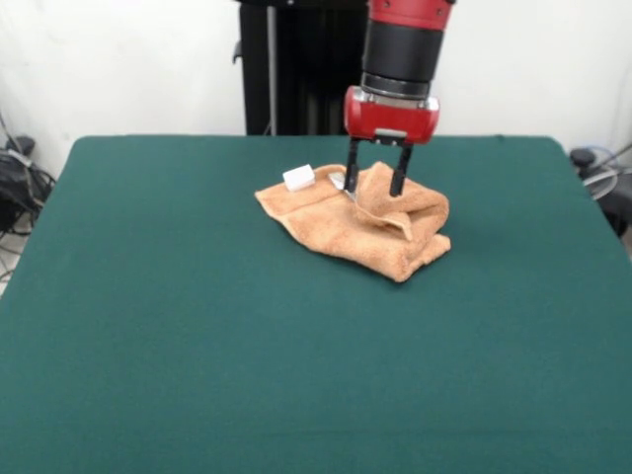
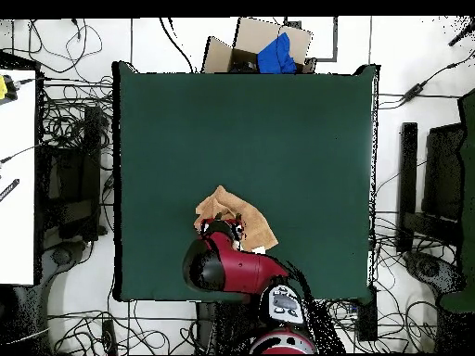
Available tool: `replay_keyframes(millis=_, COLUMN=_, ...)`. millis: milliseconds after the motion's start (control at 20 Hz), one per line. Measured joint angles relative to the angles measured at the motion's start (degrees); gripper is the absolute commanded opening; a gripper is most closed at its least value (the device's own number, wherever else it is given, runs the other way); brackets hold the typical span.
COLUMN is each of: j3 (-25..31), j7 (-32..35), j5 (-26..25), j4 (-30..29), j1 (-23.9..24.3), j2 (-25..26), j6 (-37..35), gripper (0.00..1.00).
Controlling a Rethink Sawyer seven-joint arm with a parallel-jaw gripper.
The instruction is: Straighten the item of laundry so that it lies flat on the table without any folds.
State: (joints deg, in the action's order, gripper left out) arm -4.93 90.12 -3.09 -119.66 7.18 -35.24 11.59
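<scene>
On the far half of the green table (image 1: 148, 326), close to the robot's side, lies a small peach-orange towel (image 1: 341, 229). It is not flat. It is bunched up in a lump, with folds and a thick rolled edge at the front. A little white tag (image 1: 299, 178) sticks up at its back corner, on the picture's left in the front view.

The red and black arm (image 1: 400, 44) comes down from above. Its gripper (image 1: 374, 191) stands right over the back part of the towel. The two thin black fingers (image 1: 398, 173) are spread apart, and their tips hang a little above the cloth. A raised hump of towel sits below them. The fingers are not squeezing it together.

From above, the towel (image 2: 229, 210) shows near the table's (image 2: 278, 130) bottom edge, a bit left of the middle. The arm (image 2: 223, 264) covers part of it. Beyond the table's top edge sits a cardboard box (image 2: 250, 42) with something blue (image 2: 276, 54) in it. Many black cables (image 2: 74, 111) lie on the floor around the table.
</scene>
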Motion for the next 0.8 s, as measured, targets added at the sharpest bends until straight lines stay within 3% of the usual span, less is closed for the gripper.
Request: replay_keyframes(millis=800, j3=-1.18, j7=0.0, j5=0.01, j4=0.01, j1=-0.98, j2=1.35, j6=0.0, gripper=1.0)
